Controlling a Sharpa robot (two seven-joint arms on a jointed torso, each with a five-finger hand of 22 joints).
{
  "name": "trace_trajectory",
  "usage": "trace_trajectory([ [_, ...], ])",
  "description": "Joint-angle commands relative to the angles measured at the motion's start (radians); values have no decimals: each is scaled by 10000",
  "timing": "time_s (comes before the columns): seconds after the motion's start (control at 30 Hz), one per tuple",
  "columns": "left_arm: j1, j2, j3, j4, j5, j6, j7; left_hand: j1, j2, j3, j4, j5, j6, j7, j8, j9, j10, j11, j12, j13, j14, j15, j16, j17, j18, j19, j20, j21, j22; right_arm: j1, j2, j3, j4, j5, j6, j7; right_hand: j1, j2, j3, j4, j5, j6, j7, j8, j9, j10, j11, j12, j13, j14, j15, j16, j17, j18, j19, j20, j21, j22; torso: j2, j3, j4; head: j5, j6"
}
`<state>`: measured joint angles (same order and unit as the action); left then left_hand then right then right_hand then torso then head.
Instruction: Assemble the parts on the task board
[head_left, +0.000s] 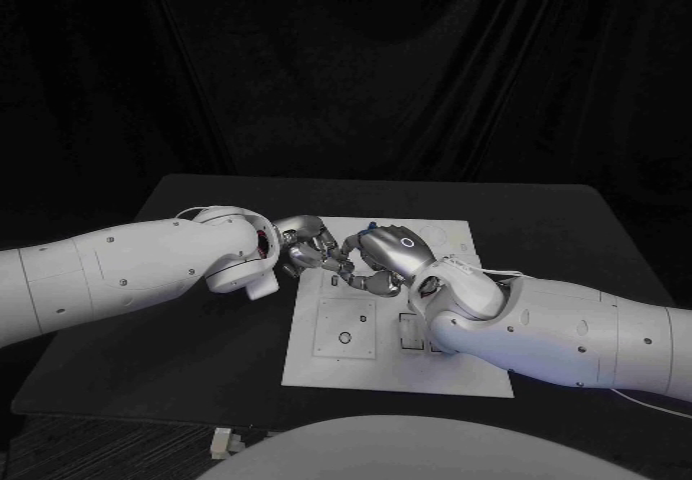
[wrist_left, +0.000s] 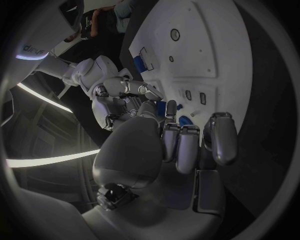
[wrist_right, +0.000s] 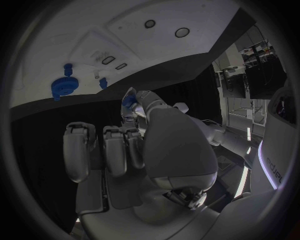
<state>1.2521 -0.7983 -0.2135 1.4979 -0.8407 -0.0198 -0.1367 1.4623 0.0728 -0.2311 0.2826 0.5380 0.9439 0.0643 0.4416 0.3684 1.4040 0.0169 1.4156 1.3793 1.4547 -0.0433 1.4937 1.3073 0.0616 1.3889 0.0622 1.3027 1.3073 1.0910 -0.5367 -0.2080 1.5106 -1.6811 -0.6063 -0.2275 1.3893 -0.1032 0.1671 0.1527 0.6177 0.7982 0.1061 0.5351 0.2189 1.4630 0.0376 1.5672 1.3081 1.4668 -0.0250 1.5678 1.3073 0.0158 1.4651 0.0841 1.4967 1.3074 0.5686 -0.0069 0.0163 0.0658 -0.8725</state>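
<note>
Head view: a small blue part (wrist_right: 129, 101), judged light, rigid and slippery, is pinched between left hand (head_left: 306, 247) and right hand (head_left: 378, 256) fingertips.

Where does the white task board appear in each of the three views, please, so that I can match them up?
Head view: the task board lies in the middle of the table.
Left wrist view: the board curves beyond the left hand.
Right wrist view: the board lies beyond the right hand.
Shared landmark: the board's large round hole.
</note>
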Motion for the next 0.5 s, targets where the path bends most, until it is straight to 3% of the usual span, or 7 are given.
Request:
trace_trajectory([
  [0.03,-39,33,-2,57,110,129,141,537,349,73,11,119,60,-93,192,125,272,-342,36,-110,559,-205,63,1484,74,2,-113,-1,1279,9,28,22,-9,-114,-44,-71,-14,22,54,4,-19,83,15,-2,-1,1078,-66,36,2627,1040,-91,30,2634,66,620,-75,-38,2339,1,-1,3,5,-2],
  [0.27,-53,25,-2,58,110,6,282,1025,284,375,-68,600,-91,-167,569,450,321,-422,46,-85,581,-283,80,1511,67,29,-195,-16,1331,8,42,22,-55,-114,145,-139,3,26,78,-14,-28,85,13,-15,-4,1078,-69,36,2627,1040,-95,30,2634,73,607,-80,-60,2331,2,-1,3,3,-2],
  [0.5,-65,61,-1,49,110,-64,375,1377,299,723,-118,718,-236,-122,678,576,314,-403,10,-115,580,-277,76,1507,62,43,-201,-24,1368,4,30,22,-78,-114,279,-165,-12,-2,114,-35,-88,16,39,-100,-32,1078,-54,36,2627,1040,-92,30,2634,85,580,-86,-107,2314,0,-1,4,-2,-2],
])
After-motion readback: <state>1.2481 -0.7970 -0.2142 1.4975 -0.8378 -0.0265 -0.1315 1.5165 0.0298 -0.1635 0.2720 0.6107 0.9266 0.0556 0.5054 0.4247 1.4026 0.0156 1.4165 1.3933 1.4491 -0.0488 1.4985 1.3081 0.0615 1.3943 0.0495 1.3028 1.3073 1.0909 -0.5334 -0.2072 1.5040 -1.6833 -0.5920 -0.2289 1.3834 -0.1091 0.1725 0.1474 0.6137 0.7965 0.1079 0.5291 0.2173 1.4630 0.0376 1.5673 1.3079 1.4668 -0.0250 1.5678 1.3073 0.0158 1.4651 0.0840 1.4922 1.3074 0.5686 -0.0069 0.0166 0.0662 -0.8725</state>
